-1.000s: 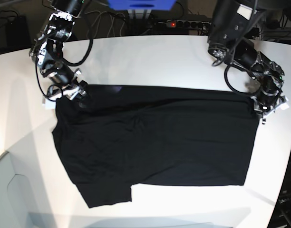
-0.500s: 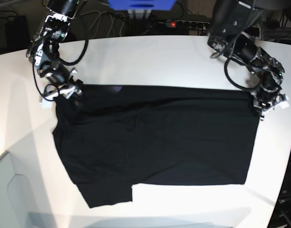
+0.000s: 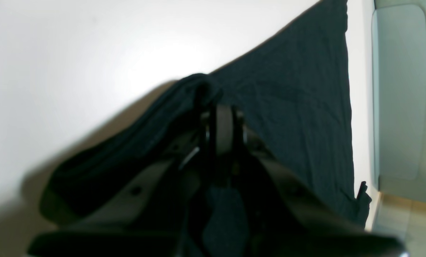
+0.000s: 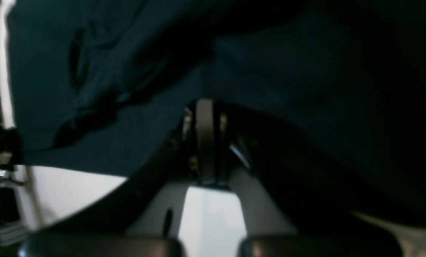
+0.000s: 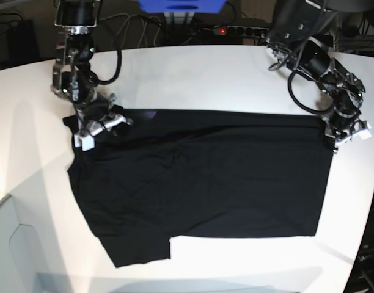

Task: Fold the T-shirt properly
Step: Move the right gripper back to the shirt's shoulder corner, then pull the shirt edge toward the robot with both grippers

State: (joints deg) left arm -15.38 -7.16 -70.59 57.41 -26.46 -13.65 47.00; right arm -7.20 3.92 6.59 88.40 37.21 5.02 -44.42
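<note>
Here both grippers have their fingers pressed together on cloth. In the left wrist view the left gripper sits at centre frame, its fingers squeezed flat with a ridge of black fabric bunched over their tips; in the base view the same gripper is at the right edge of the frame, pinching the upper right corner of the T-shirt. In the right wrist view the right gripper is also at centre frame, fingers tight together and their tips buried under dark fabric; the base view puts it at the upper left of the garment, clamped on that corner, which is puckered and pulled slightly inward. The surface is a white table with a rounded edge, glossy enough to show soft glare. Beyond its far edge, along the top of the frame, lie dark cables and a power strip with a red light, beside a blue block. The T-shirt is spread flat across the middle of the table, plain black side up, lightly creased near its centre, with one sleeve jutting toward the lower left.
</note>
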